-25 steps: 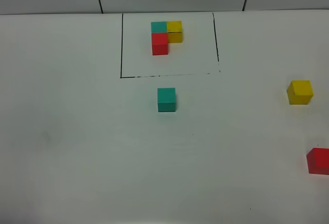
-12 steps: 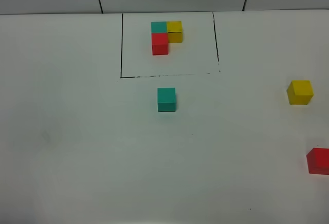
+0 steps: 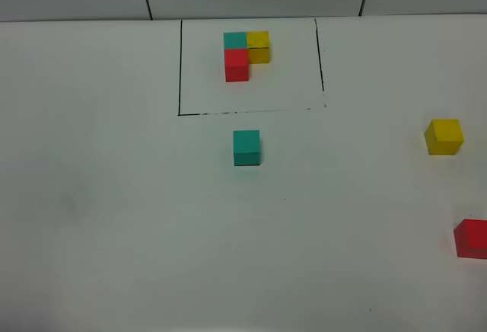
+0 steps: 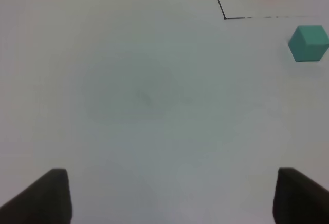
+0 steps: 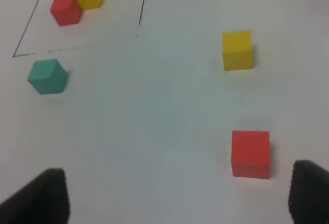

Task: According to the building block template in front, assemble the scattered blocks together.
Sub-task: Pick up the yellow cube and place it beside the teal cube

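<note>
Top centre, the building block template (image 3: pixel 246 54) sits inside its black rectangle: teal and yellow side by side, red below the teal. Just under the frame, the loose teal cube (image 3: pixel 246 148); far right, the yellow cube (image 3: pixel 444 135); lower, the red cube (image 3: pixel 472 238), clipped by the edge.

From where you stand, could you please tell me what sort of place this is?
Probably a robot test bench, not a home: a plain white table, a black rectangle drawn on it around a sample trio of cubes, and a loose teal cube, a yellow cube and a red cube.
</note>
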Robot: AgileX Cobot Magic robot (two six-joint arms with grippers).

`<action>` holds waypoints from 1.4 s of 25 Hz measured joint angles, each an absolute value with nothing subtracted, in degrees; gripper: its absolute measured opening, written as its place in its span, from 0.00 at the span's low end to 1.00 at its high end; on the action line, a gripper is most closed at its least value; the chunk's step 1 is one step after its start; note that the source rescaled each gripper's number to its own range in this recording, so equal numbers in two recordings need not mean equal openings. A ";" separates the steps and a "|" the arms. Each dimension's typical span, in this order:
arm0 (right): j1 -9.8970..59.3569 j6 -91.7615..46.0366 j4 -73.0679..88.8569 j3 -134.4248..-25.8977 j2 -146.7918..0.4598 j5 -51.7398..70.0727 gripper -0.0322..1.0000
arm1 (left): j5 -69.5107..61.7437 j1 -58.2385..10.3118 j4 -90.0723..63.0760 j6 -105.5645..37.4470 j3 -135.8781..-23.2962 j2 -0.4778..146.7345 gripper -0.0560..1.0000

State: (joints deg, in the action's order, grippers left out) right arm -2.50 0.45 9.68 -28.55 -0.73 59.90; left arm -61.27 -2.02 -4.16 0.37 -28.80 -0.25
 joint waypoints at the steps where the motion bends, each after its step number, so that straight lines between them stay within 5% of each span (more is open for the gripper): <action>1: -2.50 0.45 9.68 -28.55 -0.73 59.90 0.78 | -61.27 -2.02 -4.16 0.37 -28.80 -0.25 0.78; 22: -2.50 0.45 10.33 -28.99 -2.02 59.89 0.78 | -61.22 -2.02 -4.16 0.37 -28.80 -0.20 0.78; 28: -2.50 0.45 7.28 -32.91 -17.92 58.75 0.79 | -61.22 -2.02 -4.16 0.37 -28.80 -0.20 0.78; 35: -2.50 0.00 2.95 -40.47 -47.80 51.45 0.96 | -61.22 -2.02 -4.16 0.37 -28.80 -0.20 0.78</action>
